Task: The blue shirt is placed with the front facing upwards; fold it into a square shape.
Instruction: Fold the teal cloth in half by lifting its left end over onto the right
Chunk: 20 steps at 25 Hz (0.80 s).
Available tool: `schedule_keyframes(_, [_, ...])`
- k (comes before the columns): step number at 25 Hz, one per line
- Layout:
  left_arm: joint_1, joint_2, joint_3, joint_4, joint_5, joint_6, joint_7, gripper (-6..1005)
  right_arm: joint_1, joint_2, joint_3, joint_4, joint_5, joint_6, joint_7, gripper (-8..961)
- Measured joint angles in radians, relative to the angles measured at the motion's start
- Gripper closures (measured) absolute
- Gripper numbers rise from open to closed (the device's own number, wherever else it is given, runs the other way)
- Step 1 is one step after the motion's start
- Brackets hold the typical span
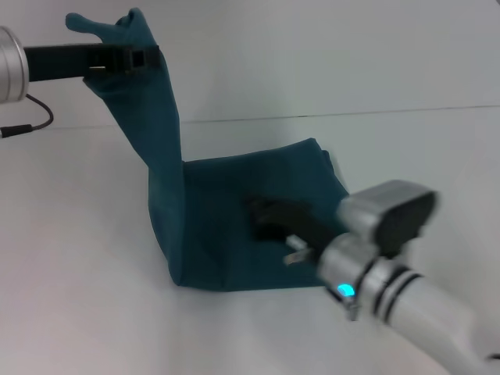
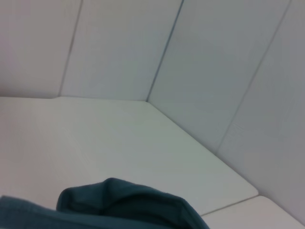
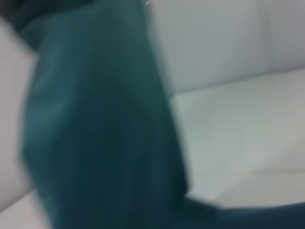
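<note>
The blue shirt (image 1: 234, 226) lies partly folded on the white table, with one end pulled up into a tall strip at the far left. My left gripper (image 1: 129, 58) is shut on the top of that strip, high above the table. My right gripper (image 1: 269, 215) moves low over the middle of the folded part. The lettering is hidden. A bunched edge of the shirt (image 2: 124, 205) shows in the left wrist view. The raised strip of the shirt (image 3: 95, 133) fills much of the right wrist view.
The white table (image 1: 78, 250) spreads around the shirt on all sides. A pale wall (image 1: 328, 55) rises behind the table's back edge. A black cable (image 1: 31, 125) hangs by the left arm.
</note>
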<state>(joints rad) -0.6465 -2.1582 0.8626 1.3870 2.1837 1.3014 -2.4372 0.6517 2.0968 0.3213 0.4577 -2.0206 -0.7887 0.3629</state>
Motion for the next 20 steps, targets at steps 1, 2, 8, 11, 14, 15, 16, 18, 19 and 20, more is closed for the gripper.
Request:
schedule_keyframes(1, [0.000, -0.002, 0.001, -0.003, -0.007, 0.004, 0.007, 942, -0.024, 0.000, 0.014, -0.024, 0.001, -0.034, 0.013, 953])
schedule_keyframes(2, [0.000, -0.003, 0.003, -0.006, -0.013, 0.006, 0.011, 942, -0.036, -0.001, 0.028, -0.046, 0.003, -0.055, 0.032, 953])
schedule_keyframes(8, [0.002, -0.004, 0.044, -0.039, -0.060, 0.007, 0.028, 942, -0.070, -0.001, 0.132, -0.196, 0.005, -0.105, 0.140, 953])
schedule_keyframes(11, [-0.001, -0.006, 0.069, -0.070, -0.072, -0.003, 0.029, 942, -0.071, -0.001, 0.184, -0.262, 0.005, -0.126, 0.161, 953])
schedule_keyframes(14, [-0.004, -0.007, 0.101, -0.117, -0.103, -0.026, 0.038, 942, -0.071, -0.003, 0.224, -0.309, 0.005, -0.153, 0.175, 953])
schedule_keyframes(15, [-0.004, -0.007, 0.109, -0.128, -0.112, -0.036, 0.040, 942, -0.071, -0.004, 0.236, -0.320, 0.005, -0.161, 0.178, 953])
schedule_keyframes(16, [-0.004, -0.008, 0.123, -0.144, -0.123, -0.051, 0.045, 942, -0.071, -0.005, 0.245, -0.327, 0.005, -0.169, 0.179, 953])
schedule_keyframes(18, [-0.001, -0.010, 0.167, -0.191, -0.155, -0.099, 0.061, 942, -0.071, -0.007, 0.259, -0.341, 0.005, -0.178, 0.180, 953])
schedule_keyframes(19, [-0.001, -0.010, 0.183, -0.212, -0.169, -0.117, 0.069, 942, -0.070, -0.007, 0.263, -0.346, 0.005, -0.180, 0.180, 953])
schedule_keyframes(20, [-0.003, -0.010, 0.202, -0.241, -0.189, -0.139, 0.083, 942, -0.069, -0.008, 0.265, -0.353, 0.005, -0.180, 0.181, 953])
